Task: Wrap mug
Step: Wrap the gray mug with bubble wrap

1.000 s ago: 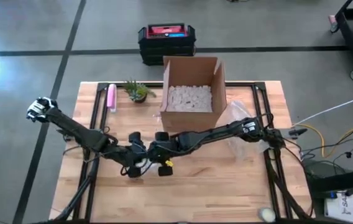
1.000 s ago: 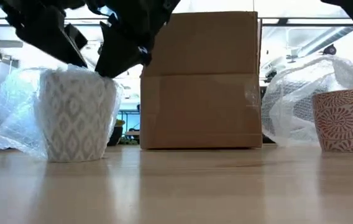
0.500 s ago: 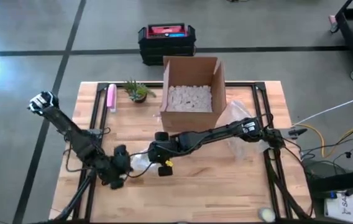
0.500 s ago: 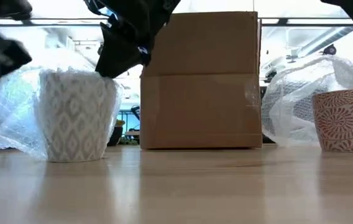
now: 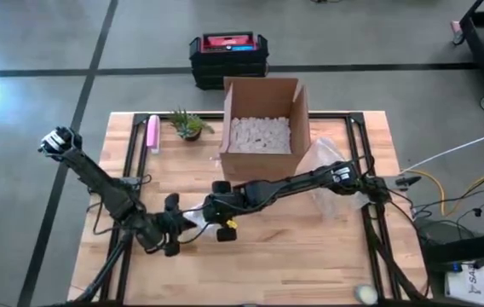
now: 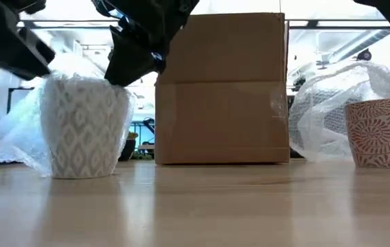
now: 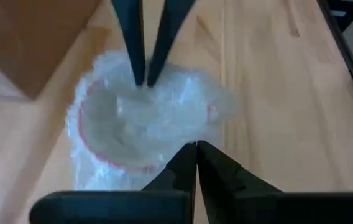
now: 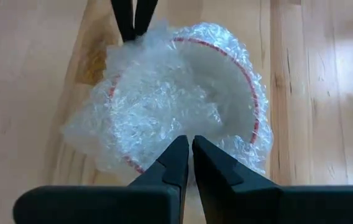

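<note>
Nearest me on the pale wooden table point(image 5: 310, 243), my left gripper point(image 5: 172, 223) sits just beside the white patterned mug with a red rim point(image 6: 85, 127), on its left side in the overhead view. Half a second ago it was a little farther out toward the table's left front; it has come back in toward the mug. In the left wrist view its fingers point(image 7: 186, 163) are pressed together with no gap (I cannot tell whether any film is caught between the tips), and they point at the mug's rim.

The mug stands upright near the middle of the table's front half, draped in clear bubble wrap point(image 8: 158, 93) that fills its mouth and spills down the sides. It has not moved between frames.

My right gripper point(image 5: 216, 207) is on the mug's opposite side, where it was before. Its fingers point(image 8: 183, 158) are closed to a thin line at the rim, touching the wrap.

Farther right, a second mug with a red swirl pattern point(image 6: 377, 132) stands upright against a loose heap of clear plastic point(image 6: 332, 103).

Behind everything, the open cardboard box point(image 5: 263, 115) holds white packing peanuts, and a small green plant point(image 5: 187, 124) and a pink tube point(image 5: 152, 134) lie at the table's far left.
</note>
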Motion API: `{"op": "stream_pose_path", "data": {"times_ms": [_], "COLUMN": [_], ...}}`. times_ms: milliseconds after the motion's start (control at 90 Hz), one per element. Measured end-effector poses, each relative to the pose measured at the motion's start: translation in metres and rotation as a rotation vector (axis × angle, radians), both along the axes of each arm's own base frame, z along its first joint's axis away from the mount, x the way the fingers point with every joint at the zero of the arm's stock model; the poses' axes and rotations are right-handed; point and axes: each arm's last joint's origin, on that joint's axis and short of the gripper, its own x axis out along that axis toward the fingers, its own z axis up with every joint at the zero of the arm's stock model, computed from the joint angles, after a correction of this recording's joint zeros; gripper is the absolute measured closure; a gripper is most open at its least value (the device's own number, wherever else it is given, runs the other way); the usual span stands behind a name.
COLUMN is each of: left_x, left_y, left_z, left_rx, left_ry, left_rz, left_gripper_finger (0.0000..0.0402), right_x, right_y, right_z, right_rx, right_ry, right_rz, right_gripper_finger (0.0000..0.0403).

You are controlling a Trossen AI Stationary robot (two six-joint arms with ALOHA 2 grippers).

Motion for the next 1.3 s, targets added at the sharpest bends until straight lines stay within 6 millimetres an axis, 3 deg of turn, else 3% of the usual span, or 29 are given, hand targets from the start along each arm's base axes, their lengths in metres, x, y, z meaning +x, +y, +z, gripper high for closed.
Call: {"op": "stream_pose_path", "data": {"times_ms": [122,400,700,856,1000,1167,1300], "left_x": [0.008,0.014,0.015,0.008,-0.008,-0.027,-0.026], "left_y": [0.006,0.015,0.014,0.012,0.007,-0.002,-0.008], "left_z": [0.004,-0.009,0.03,0.038,0.025,-0.004,-0.024], "left_rx": [0.03,0.05,0.112,0.104,0.041,-0.047,-0.122], "left_ry": [-0.005,0.071,0.133,0.222,0.351,0.42,0.348], "left_rz": [0.024,0.05,0.03,0.017,0.003,0.011,-0.016], "left_gripper_finger": [0.0402,0.0402,0.0402,0.0402,0.0401,0.0401,0.0401], "right_x": [0.001,0.001,0.01,0.014,0.017,0.018,0.019], "right_y": [0.0,0.0,0.002,0.001,-0.001,0.0,0.0], "right_z": [0.0,0.002,0.028,0.012,-0.012,-0.016,-0.015], "right_rx": [0.005,-0.009,-0.005,-0.005,-0.006,-0.01,-0.013], "right_ry": [-0.012,-0.02,-0.149,-0.123,-0.067,-0.062,-0.07], "right_rz": [0.006,0.029,0.057,0.048,0.035,0.033,0.039], "right_gripper_finger": [0.0389,0.0389,0.0389,0.0389,0.0389,0.0389,0.0389]}}
